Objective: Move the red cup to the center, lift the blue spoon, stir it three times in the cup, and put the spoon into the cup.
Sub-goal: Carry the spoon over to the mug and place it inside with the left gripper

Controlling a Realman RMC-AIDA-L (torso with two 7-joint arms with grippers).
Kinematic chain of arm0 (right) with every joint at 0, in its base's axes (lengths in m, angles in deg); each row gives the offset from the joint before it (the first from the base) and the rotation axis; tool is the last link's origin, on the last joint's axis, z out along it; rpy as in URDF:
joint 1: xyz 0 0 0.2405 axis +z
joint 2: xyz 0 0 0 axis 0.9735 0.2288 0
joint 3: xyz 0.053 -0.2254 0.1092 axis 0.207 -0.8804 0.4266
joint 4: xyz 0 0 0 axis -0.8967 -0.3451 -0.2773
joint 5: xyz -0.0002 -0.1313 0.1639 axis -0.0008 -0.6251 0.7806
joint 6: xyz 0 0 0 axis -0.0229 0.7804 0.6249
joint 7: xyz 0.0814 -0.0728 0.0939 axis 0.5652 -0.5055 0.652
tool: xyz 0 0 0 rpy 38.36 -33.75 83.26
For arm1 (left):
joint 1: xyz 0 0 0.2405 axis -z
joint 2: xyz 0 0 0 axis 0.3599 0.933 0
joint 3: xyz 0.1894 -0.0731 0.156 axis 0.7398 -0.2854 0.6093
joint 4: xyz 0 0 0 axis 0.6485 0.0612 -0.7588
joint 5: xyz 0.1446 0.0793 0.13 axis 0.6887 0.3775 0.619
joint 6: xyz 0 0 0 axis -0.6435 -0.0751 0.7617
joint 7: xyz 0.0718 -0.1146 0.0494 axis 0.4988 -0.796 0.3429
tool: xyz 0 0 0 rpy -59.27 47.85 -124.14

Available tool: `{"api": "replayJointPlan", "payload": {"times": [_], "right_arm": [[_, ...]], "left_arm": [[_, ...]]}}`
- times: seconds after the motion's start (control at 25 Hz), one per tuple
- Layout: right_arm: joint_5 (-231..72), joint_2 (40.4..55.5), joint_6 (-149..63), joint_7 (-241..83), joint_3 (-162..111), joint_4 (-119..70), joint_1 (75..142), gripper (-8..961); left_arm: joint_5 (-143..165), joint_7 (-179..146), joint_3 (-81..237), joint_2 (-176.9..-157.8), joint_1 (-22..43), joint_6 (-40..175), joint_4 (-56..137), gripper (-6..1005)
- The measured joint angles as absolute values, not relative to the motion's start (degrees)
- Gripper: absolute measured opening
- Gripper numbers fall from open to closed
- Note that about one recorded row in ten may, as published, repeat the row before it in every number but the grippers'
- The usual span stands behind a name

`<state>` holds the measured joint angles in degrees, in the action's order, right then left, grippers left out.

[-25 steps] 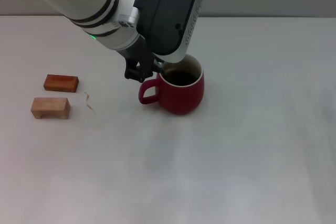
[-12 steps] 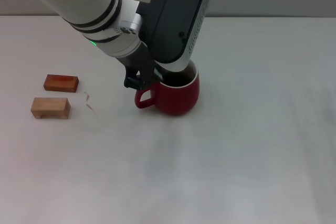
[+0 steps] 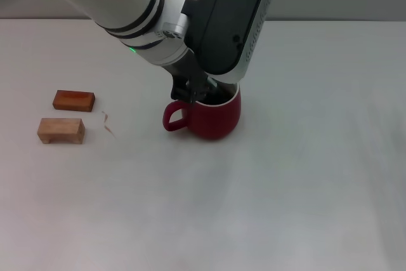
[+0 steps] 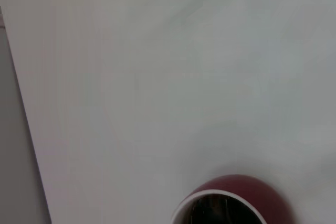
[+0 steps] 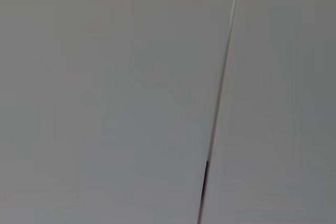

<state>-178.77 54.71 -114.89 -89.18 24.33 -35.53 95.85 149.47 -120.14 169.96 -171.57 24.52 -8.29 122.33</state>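
On the white tabletop (image 3: 285, 188), a rounded dark-red ceramic mug (image 3: 212, 118) with a cream inner rim stands upright, its loop handle pointing toward the robot's left. Directly above its mouth, the left gripper (image 3: 193, 90) reaches in; whether its fingers are parted or together cannot be told.

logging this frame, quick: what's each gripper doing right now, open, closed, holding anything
Left gripper: at the red cup's rim on the handle side; open or closed cannot be told, no spoon visible.
Right gripper: not in view.
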Motion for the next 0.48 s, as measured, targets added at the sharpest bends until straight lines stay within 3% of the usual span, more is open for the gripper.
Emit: {"api": "replayJointPlan", "payload": {"times": [0.48], "right_arm": [[-178.8, 54.71, -115.4, -89.2, 24.3, -35.7, 95.0, 696]], "left_arm": [[151.8, -120.4, 170.3, -171.31, 24.4, -4.0, 119.0, 137]]}}
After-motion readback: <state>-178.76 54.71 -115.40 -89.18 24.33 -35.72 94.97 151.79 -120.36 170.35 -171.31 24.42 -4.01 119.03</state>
